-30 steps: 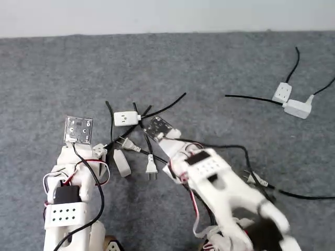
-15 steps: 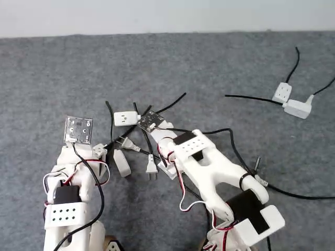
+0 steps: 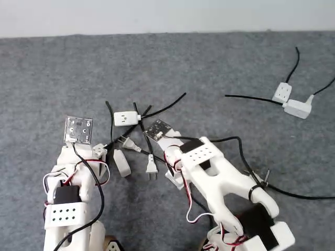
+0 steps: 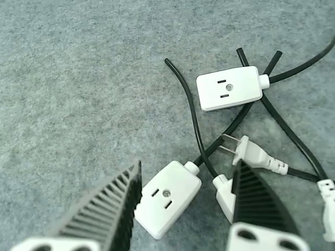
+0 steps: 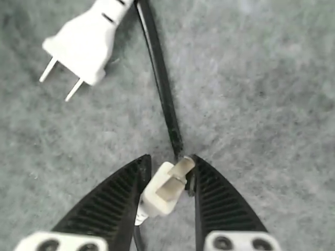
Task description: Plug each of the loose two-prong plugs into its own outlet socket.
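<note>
My left gripper [image 4: 188, 166] stands open just above the carpet, with a white outlet socket [image 4: 167, 198] lying between its fingers, face up. A second socket [image 4: 230, 88] lies beyond it, and a loose two-prong plug [image 4: 251, 154] lies beside one finger. My right gripper [image 5: 168, 162] is closing on a white plug [image 5: 163, 192] whose prongs point away from the wrist. Another loose plug [image 5: 84, 44] lies on the carpet past it, beside a black cable [image 5: 162, 99]. In the high view the two sockets [image 3: 125, 118] [image 3: 99, 151] and two plugs [image 3: 128, 144] [image 3: 151, 166] sit between the arms.
A grey carpet [image 3: 209, 73] covers the table. Two more white sockets [image 3: 282, 92] [image 3: 298, 109] with black cables lie at the far right. A long black cable [image 3: 293, 194] runs off to the right from the right arm [image 3: 209, 167]. Short cable ends cross near the middle.
The right arm swung in toward the cluster of plugs, then drew back a little, and its trailing cable shifted with it. The left arm has kept still.
</note>
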You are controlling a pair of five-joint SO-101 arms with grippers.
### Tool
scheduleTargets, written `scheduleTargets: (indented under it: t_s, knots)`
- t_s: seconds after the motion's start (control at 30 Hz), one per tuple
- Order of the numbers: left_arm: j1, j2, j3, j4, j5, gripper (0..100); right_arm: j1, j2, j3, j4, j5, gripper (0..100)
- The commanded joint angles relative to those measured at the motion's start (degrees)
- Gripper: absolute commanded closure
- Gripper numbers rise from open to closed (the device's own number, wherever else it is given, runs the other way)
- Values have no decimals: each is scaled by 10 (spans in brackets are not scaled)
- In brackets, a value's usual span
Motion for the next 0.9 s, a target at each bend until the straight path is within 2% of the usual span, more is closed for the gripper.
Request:
scheduleTargets:
  t_s: [0.0, 0.13, 0.53, 0.87]
  knots:
    - [1, -11, -7, -17, -7, 729, -4, -14, 7, -17, -6, 899]
    - [0, -11, -7, -16, -7, 729, -3, -13, 8, -22, -8, 998]
    - [1, -11, -7, -16, -7, 729, 0, -19, 13, -21, -6, 991]
    - [1, -10, -7, -16, -7, 729, 87, -7, -105, -19, -4, 991]
